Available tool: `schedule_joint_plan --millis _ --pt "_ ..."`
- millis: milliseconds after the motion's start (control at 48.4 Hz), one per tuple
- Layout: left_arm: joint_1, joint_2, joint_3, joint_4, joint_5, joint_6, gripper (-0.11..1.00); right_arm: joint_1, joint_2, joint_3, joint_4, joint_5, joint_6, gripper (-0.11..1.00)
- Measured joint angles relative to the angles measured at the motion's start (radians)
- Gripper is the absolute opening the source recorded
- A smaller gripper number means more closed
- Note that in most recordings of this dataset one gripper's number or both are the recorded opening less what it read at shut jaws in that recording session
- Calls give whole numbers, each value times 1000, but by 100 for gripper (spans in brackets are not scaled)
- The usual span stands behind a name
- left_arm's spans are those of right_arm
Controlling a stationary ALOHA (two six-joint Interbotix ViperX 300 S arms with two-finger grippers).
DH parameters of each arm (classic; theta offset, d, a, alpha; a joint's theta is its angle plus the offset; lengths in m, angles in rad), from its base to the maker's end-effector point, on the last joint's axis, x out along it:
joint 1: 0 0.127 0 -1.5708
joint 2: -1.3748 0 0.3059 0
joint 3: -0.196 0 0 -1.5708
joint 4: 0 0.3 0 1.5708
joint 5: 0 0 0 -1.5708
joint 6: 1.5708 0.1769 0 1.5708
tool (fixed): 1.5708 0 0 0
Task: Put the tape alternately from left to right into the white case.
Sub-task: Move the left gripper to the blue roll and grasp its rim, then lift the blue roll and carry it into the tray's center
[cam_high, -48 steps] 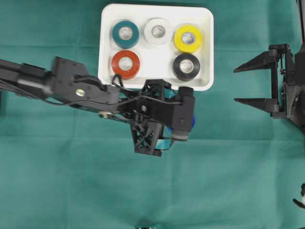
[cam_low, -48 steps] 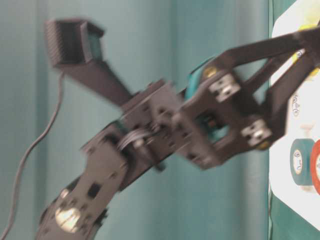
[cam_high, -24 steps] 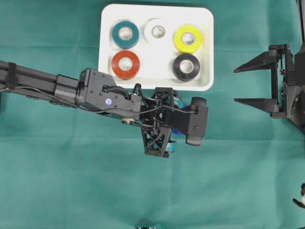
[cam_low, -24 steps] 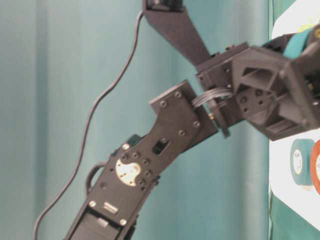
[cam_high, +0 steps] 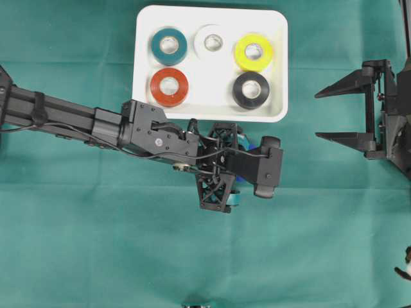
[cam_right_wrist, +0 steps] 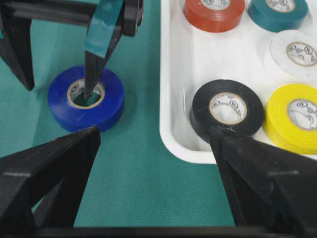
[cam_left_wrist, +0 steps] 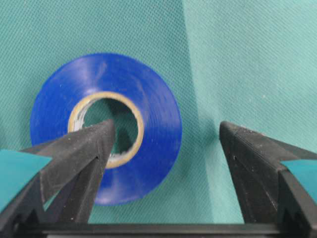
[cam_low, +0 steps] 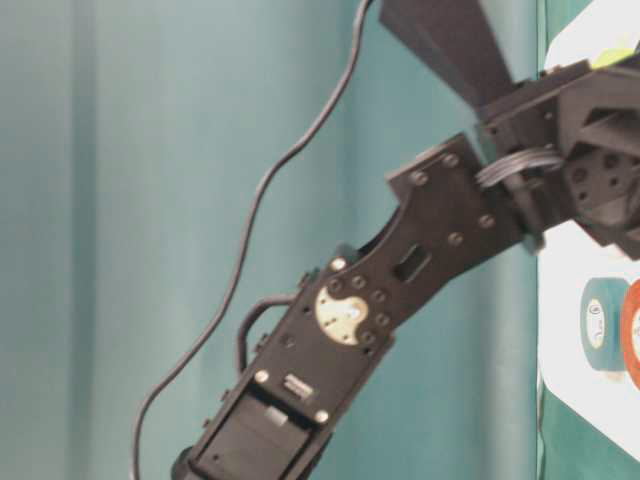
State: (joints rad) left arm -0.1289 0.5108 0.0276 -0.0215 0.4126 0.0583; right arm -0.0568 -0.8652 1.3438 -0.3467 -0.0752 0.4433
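Observation:
The blue tape (cam_left_wrist: 153, 148) lies flat on the green cloth just in front of the white case (cam_high: 144, 102). My left gripper (cam_left_wrist: 166, 131) points down over it, open. One finger (cam_right_wrist: 91, 82) stands in the roll's pale core and the other is outside the roll, apart from it. From overhead this gripper (cam_high: 228, 168) hides most of the blue roll. In the case lie teal (cam_high: 169, 45), white (cam_high: 212, 42), yellow (cam_high: 253, 52), red (cam_high: 169, 86) and black (cam_high: 251, 90) rolls. The floor between red and black is bare. My right gripper (cam_high: 319, 115) hovers open and empty at the right.
Green cloth covers the whole table. The left arm (cam_low: 400, 290) fills the table-level view, its cable looping behind it. The case rim (cam_right_wrist: 168, 124) lies between the blue roll and the black roll (cam_right_wrist: 228, 106). The right gripper (cam_right_wrist: 154, 136) is well back from both.
The left arm has reached further right and come down, so one finger now sits in the blue roll's core. The right arm has not moved.

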Motion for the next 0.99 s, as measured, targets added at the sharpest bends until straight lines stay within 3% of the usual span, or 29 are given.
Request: schedule_joint_plan --millis 186,269,331,496,765,993 --pt "0 15 -8 -2 -2 2 89 0 0 0 0 0 2 61" --pt "0 15 -8 0 -2 -2 83 0 0 0 0 0 2 61" --pt "0 15 -8 0 -2 -2 72 -2 0 0 0 0 3 61" --pt "2 15 -6 0 -2 -5 27 0 0 0 2 -2 3 61" --pt "2 9 3 0 14 -5 27 -2 0 0 0 -2 3 61" --pt "2 -57 12 0 94 -9 27 -2 0 0 2 -2 5 61"
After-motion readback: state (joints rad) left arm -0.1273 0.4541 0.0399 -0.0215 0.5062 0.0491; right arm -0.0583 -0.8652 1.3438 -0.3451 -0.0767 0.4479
